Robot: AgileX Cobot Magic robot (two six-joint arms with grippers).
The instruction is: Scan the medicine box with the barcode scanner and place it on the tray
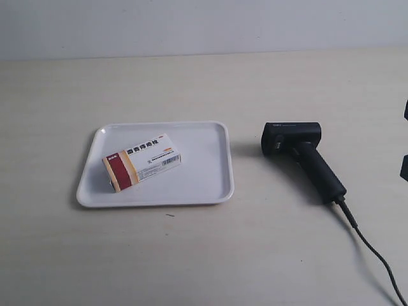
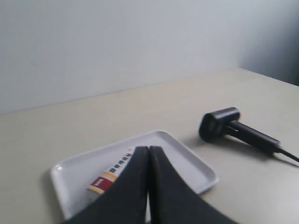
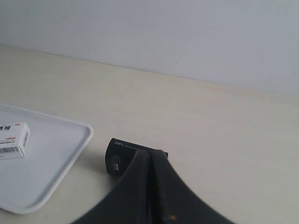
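Pale counter (image 1: pixel 268 255) carries the tray (image 1: pixel 217 166) with the medicine box (image 1: pixel 141 162) already inside and the barcode scanner (image 1: pixel 303 158) beside it untouched, both arms' jaws pressed together empty, so opening over the box squarely seems wise.

White box (image 1: pixel 142 162) with dark red and tan end stripes, black characters, barcode on its side; lies flat, angled, inside white tray (image 1: pixel 210 185). Black scanner (image 1: pixel 301 156) lies on its side beside tray, apart, cable trailing off.
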